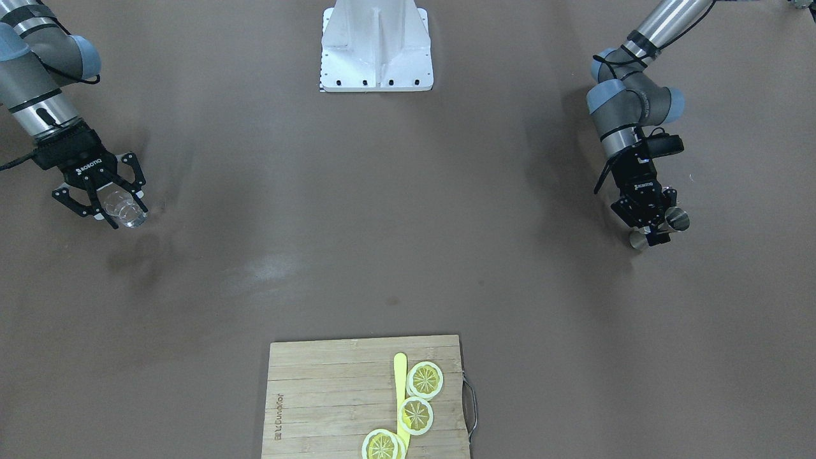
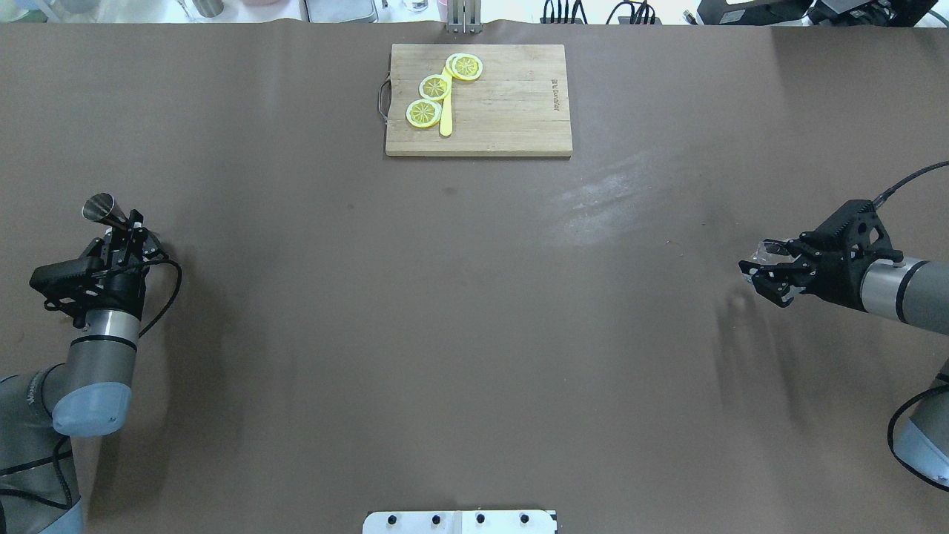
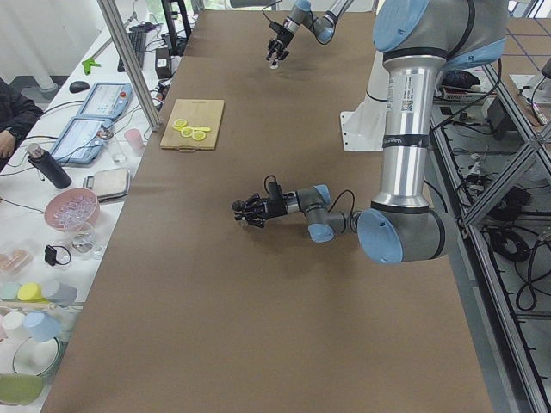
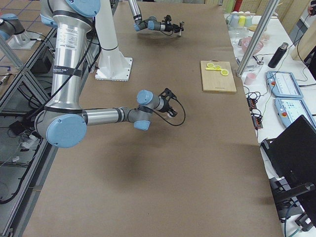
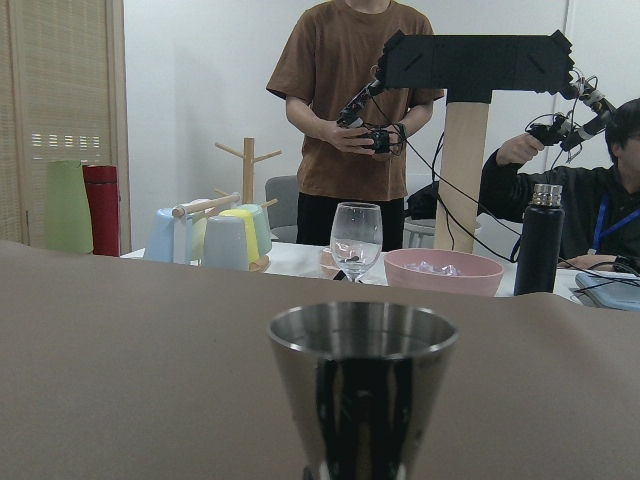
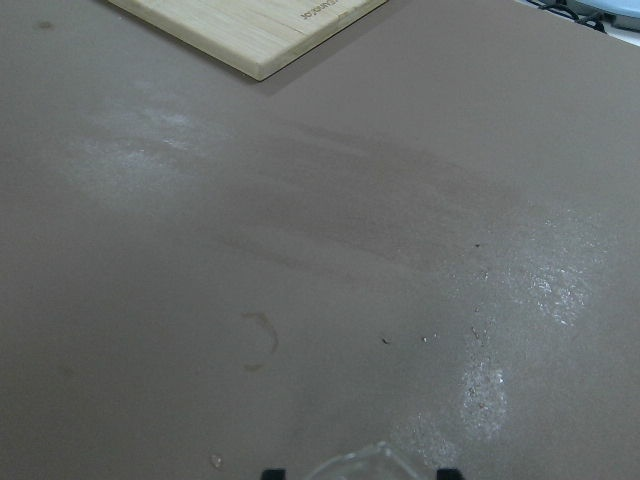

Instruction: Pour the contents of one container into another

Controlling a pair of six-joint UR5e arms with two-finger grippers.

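Observation:
My left gripper [image 1: 656, 228] is shut on the narrow waist of the shiny steel jigger [image 1: 678, 220] at the table's left end, just above the surface. In the left wrist view the jigger's upper cup [image 5: 362, 385] stands roughly upright, mouth up; its contents are hidden. From overhead the jigger [image 2: 101, 209] sticks out past the left gripper [image 2: 122, 231]. At the opposite end my right gripper [image 1: 115, 204] is shut on the small clear glass [image 1: 125, 210], also seen as the glass [image 2: 766, 252] overhead. Only the glass's rim [image 6: 365, 463] shows in the right wrist view.
A wooden cutting board [image 2: 511, 104] with three lemon slices [image 2: 434, 87] and a yellow knife [image 2: 445, 119] lies at the far middle edge. The white robot base [image 1: 376, 48] stands at the near middle. Operators and tableware stand beyond the table's far side.

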